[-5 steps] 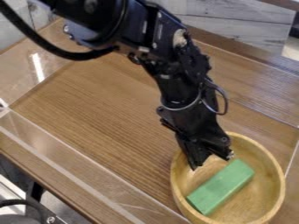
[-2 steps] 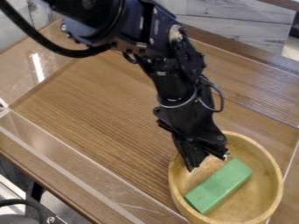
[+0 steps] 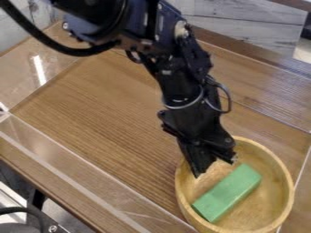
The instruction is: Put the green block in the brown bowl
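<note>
Wood-grain tabletop point(image 3: 97, 109) fills the single camera view, with a clear plastic sheet or low wall along its near-left edge and a pale ledge behind. Taking the brown bowl point(image 3: 282, 164) as the landmark: it sits at the lower right of the table, and the green block point(image 3: 228, 193) lies flat inside it, on the bowl's floor, running diagonally from the near-left toward the far-right. The black arm reaches down from the upper left, and its gripper point(image 3: 209, 167) hangs steeply nose-down over the bowl's left inner edge, just beside the block's far end. Its fingers are open and carry nothing; the block lies apart from them.

By my reading the placing is done and the step in hand is the retreat. To do it well, the arm should lift straight up until the fingertips clear the thick rim, and only then swing away, so it neither nudges the block nor tips the bowl.

Against the frame from a second ago, the block has stayed put within the bowl, and the gripper stands in much the same spot, its fingers open.
</note>
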`<action>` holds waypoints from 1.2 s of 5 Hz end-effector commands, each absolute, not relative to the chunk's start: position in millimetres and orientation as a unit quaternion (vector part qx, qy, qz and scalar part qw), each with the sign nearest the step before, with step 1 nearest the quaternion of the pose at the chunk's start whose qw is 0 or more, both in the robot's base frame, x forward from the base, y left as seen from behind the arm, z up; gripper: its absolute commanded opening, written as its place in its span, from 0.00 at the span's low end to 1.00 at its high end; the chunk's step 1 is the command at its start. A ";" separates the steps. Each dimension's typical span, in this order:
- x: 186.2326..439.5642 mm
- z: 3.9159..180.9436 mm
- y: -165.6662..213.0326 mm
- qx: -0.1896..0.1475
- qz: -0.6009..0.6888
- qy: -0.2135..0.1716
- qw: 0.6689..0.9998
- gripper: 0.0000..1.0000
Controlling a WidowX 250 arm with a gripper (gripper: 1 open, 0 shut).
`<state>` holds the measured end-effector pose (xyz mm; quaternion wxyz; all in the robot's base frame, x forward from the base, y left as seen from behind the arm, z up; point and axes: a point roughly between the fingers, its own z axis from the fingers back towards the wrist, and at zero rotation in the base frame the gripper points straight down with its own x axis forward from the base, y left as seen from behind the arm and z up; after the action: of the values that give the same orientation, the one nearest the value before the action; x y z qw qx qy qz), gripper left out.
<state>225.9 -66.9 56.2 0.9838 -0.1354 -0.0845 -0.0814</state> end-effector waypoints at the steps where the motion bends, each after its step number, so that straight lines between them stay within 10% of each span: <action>1: 237.5 68.0 -65.2 -0.140 -0.076 -0.105 0.982 0.00; 6: 234.6 71.8 -63.9 -0.160 -0.067 -0.083 0.981 0.00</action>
<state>222.2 -66.1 61.4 0.9832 -0.1589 -0.0585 -0.0687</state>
